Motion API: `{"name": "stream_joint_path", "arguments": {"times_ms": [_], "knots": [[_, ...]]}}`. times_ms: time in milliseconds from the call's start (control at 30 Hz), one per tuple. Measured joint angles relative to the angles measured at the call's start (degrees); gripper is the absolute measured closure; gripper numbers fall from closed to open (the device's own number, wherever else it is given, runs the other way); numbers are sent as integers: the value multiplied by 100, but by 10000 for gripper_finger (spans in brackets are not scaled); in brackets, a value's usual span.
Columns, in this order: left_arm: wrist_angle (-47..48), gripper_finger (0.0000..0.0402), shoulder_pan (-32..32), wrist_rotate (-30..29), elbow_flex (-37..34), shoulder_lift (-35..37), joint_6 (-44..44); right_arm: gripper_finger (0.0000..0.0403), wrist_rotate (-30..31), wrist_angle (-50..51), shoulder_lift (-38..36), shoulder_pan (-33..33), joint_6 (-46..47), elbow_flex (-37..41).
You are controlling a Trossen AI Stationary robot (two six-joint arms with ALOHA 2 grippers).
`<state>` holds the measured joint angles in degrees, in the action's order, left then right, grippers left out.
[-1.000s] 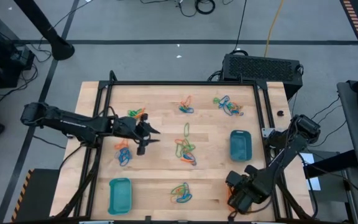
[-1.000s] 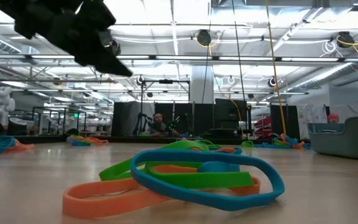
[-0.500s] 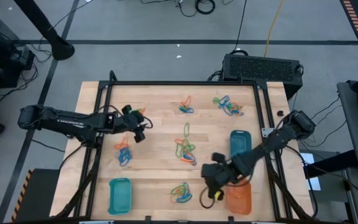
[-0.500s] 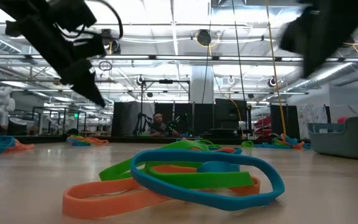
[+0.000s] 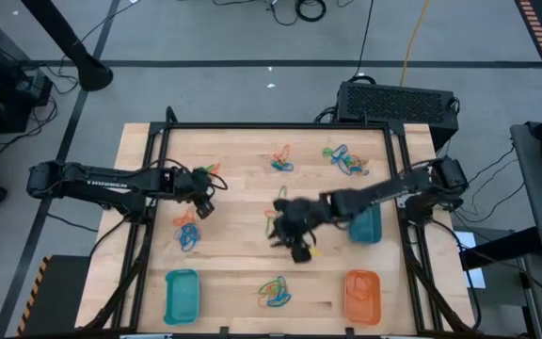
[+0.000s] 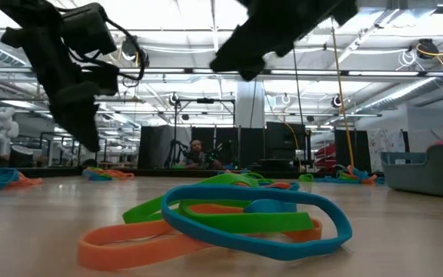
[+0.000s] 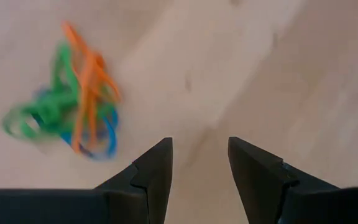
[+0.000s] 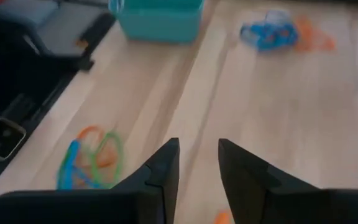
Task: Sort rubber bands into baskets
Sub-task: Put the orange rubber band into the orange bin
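Orange, green and blue rubber bands lie in several small piles on the wooden table: far left (image 5: 206, 171), left (image 5: 188, 232), middle (image 5: 280, 222), near middle (image 5: 273, 293) and two at the far side (image 5: 281, 160) (image 5: 345, 160). A teal basket (image 5: 182, 295) stands near left, an orange basket (image 5: 362, 295) near right, and a second teal basket (image 5: 369, 226) at the right, partly under my right arm. My left gripper (image 5: 205, 205) is open and empty between the two left piles, with one pile (image 7: 67, 118) ahead of it. My right gripper (image 5: 294, 247) is open and empty by the middle pile.
A black frame (image 5: 271, 126) borders the table on the far side and along both side edges. A dark box (image 5: 395, 101) stands beyond the far right corner. In the low view the near middle pile (image 6: 221, 219) fills the foreground.
My right gripper has swung from the near right corner, over the orange basket, toward the table's middle, and now stands by the middle pile; the orange basket is uncovered. My left gripper has drawn back a little toward the left edge, tipped downward and come lower.
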<state>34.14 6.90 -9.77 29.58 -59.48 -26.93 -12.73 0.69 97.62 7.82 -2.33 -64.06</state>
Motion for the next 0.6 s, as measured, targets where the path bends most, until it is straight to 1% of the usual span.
{"name": "stream_joint_path", "arguments": {"times_ms": [67, 200, 267, 333, 400, 533, 600], "knots": [[303, 238, 0, 229, 0, 0, -164, 308, -234, -401, 0, -302, -162, 114], [993, 238, 0, 652, 0, 0, -564, 317, -256, -943, 0, -697, -204, 336], [1208, 238, 0, 1049, 0, 0, -675, 320, -266, -1031, 0, -821, -284, 446], [1266, 238, 0, 1508, 0, 0, -725, 322, -269, -929, 0, -931, -372, 538], [1300, 238, -2, 1835, 0, 0, -730, 323, -269, -846, 0, -1031, -431, 599], [1613, 238, 0, 1964, 0, 0, -878, 323, -305, -691, 0, -1212, -565, 615], [1722, 238, 0, 1964, -2, 0, -882, 323, -521, -654, 0, -1310, -702, 615]]}}
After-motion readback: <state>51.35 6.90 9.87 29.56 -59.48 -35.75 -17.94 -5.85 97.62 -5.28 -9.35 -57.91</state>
